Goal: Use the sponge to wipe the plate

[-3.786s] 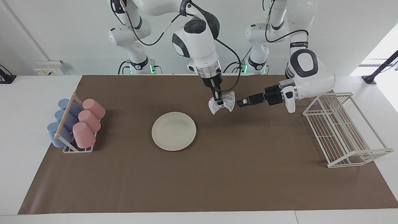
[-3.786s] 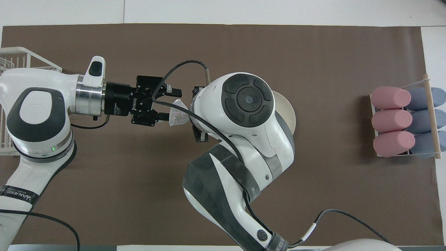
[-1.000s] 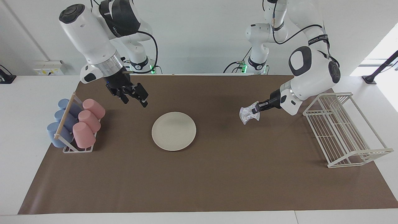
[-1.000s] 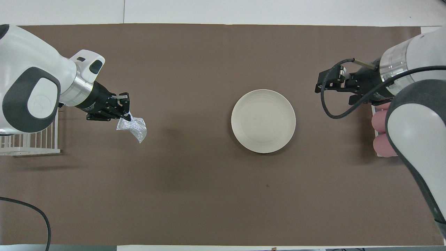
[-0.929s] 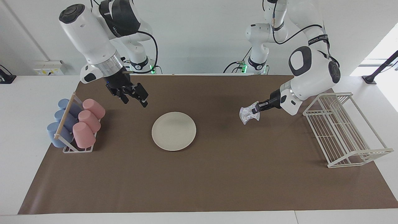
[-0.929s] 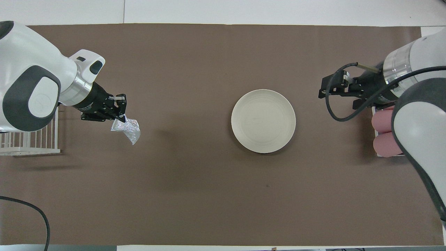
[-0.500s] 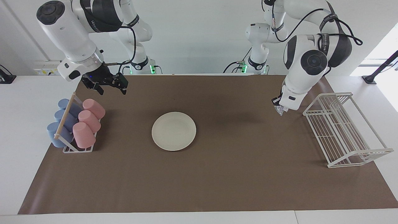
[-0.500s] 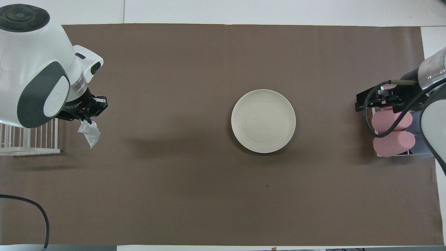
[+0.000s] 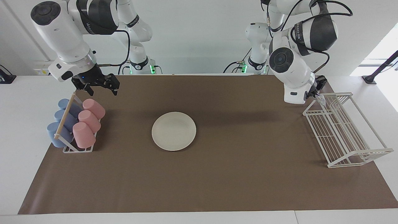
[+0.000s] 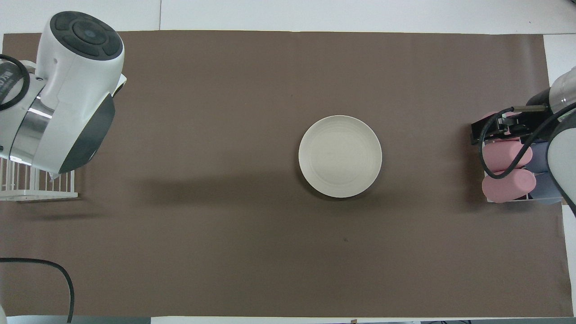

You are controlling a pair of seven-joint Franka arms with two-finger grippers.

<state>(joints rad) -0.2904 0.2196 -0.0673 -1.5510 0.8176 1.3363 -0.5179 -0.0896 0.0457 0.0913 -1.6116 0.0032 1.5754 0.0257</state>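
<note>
Brown mat (image 9: pixel 217 174); left claw (image 9: pixel 316 93) mostly hidden, pinching sponge (image 9: pixel 321 99); right claw (image 9: pixel 100 88) wide.

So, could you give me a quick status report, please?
Left gripper holds sponge over wire rack. Right gripper open over cup rack. Plate unobstructed.

plate (image 9: pixel 173 131) cream-white (plain) | sponge (image 9: pixel 320 99) silvery | cups (image 9: pixel 88 123) pink, blue | mat (image 9: pixel 217 174) brown | rack (image 9: pixel 342 130) white
</note>
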